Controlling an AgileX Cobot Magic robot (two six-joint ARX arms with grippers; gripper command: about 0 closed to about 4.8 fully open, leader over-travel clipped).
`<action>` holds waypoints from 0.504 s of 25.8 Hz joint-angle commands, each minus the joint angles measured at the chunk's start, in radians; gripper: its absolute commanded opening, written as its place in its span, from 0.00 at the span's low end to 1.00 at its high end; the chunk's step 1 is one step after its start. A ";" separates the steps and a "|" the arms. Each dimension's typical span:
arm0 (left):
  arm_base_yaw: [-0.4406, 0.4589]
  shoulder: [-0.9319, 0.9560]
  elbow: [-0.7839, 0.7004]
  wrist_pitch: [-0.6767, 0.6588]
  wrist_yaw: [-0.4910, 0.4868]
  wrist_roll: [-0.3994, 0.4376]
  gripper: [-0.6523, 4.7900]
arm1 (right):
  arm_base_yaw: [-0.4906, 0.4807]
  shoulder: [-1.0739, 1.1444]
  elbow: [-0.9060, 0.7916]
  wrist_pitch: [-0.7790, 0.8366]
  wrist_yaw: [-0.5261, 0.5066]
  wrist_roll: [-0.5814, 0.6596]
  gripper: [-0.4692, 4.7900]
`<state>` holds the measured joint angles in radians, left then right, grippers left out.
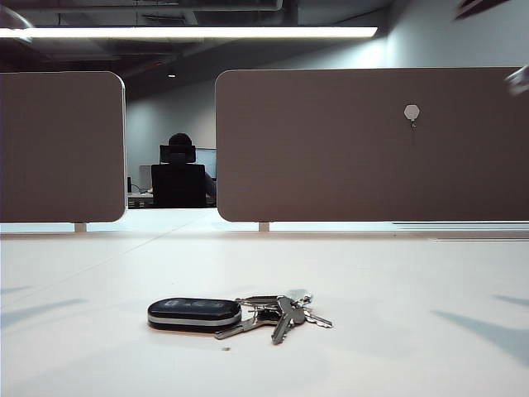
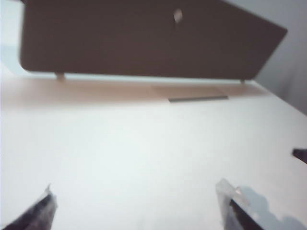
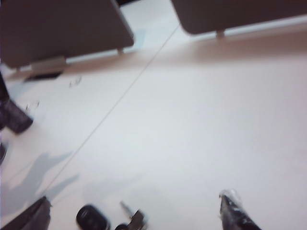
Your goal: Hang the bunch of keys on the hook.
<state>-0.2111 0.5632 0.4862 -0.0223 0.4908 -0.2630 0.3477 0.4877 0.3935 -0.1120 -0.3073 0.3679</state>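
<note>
The bunch of keys (image 1: 240, 313) lies flat on the white table (image 1: 397, 281), near its front: a black oval fob (image 1: 194, 313) with a silver band, with several silver keys (image 1: 285, 313) fanned out to its right. The hook (image 1: 412, 112), small, white and hexagonal, is fixed high on the right grey partition and also shows in the left wrist view as the hook (image 2: 178, 16). My left gripper (image 2: 136, 206) is open over bare table. My right gripper (image 3: 135, 197) is open above the table, with the fob (image 3: 92, 218) and keys (image 3: 132, 218) below, between its fingers, untouched.
Two grey partition panels stand along the table's back edge, one at the left (image 1: 62, 147) and one at the right (image 1: 331, 165), with a gap between them. A seated person (image 1: 178, 169) shows beyond the gap. A dark arm part (image 3: 14, 117) sits at the edge of the right wrist view.
</note>
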 commanded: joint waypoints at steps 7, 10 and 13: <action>-0.309 0.158 0.008 -0.081 -0.125 0.151 1.00 | 0.428 0.516 0.079 0.159 0.268 0.126 1.00; -0.365 0.158 0.009 -0.115 -0.154 0.159 1.00 | 0.436 0.686 0.126 0.192 0.259 0.163 1.00; -0.392 0.158 0.010 -0.134 -0.167 0.159 1.00 | 0.436 0.818 0.185 0.200 0.248 0.163 1.00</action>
<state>-0.6003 0.7219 0.4881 -0.1535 0.3279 -0.1078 0.7822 1.2850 0.5625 0.0696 -0.0528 0.5266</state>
